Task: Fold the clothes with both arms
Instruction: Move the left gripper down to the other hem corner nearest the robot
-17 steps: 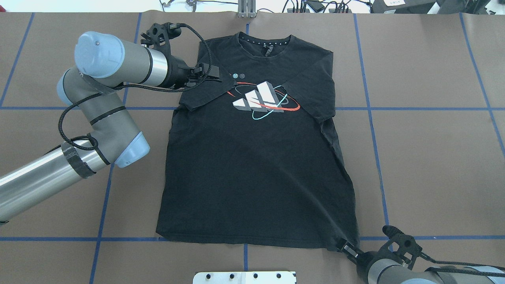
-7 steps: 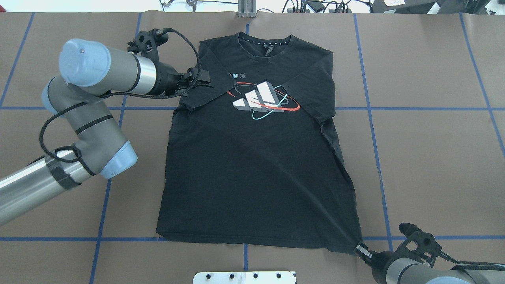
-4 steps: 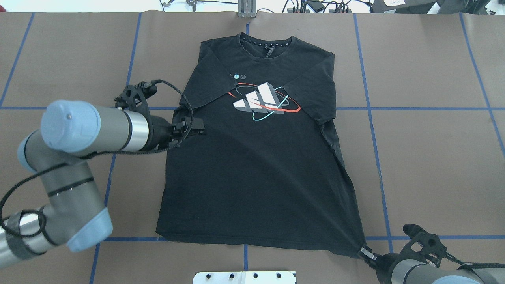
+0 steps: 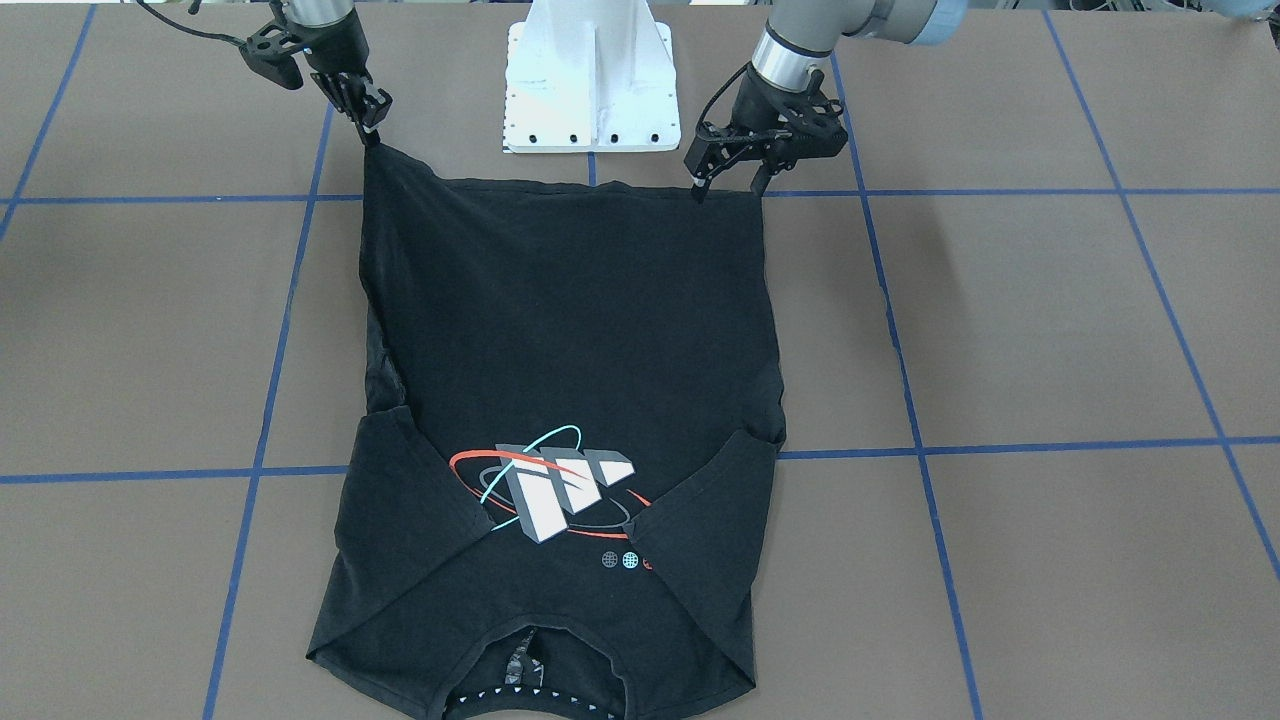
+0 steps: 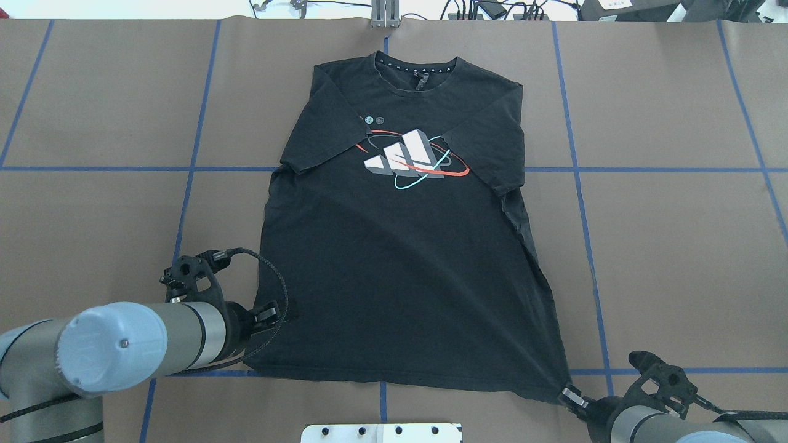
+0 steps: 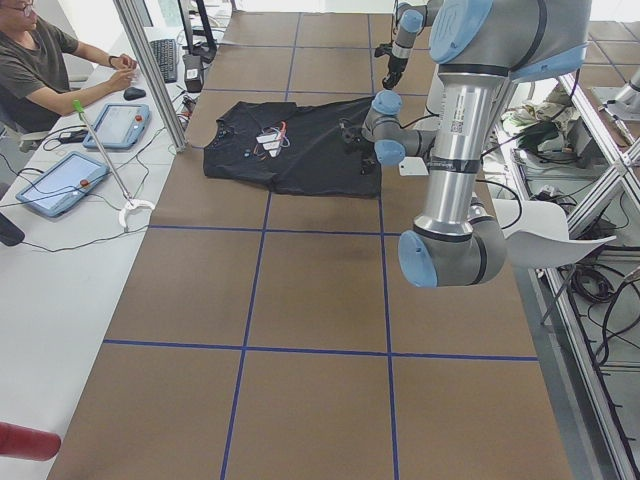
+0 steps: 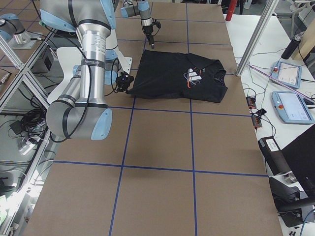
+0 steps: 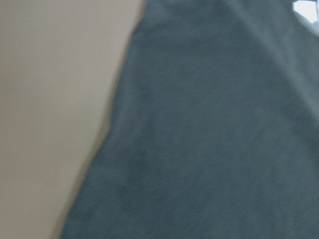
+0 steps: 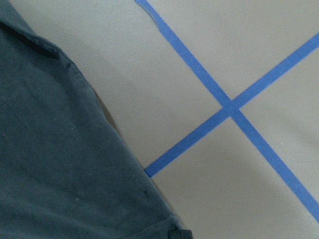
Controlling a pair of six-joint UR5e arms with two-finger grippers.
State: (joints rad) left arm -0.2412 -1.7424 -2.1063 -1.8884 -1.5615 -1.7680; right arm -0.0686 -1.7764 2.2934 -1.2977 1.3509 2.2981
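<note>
Shirt (image 5: 400,264) lay collar-far, hem-near: right hand (image 4: 372,122) clamped its hem corner, left hand (image 4: 726,182) hung spread open just above the opposite hem corner.

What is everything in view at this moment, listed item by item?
T-shirt: one, black with a grey-white logo, flat mid-table, sleeves folded in.
Table: one, brown cover, under everything.
Tape lines: several, blue, a grid across the table.
Base plate: one, white, at the table edge nearest the robot.
Tablets: two, blue-rimmed, on the white side desk.
Person: one, dark top, seated at that desk.
Left arm: one, silver with blue caps, jaws open at one hem corner.
Right arm: one, same colours, jaws shut on the other hem corner.
</note>
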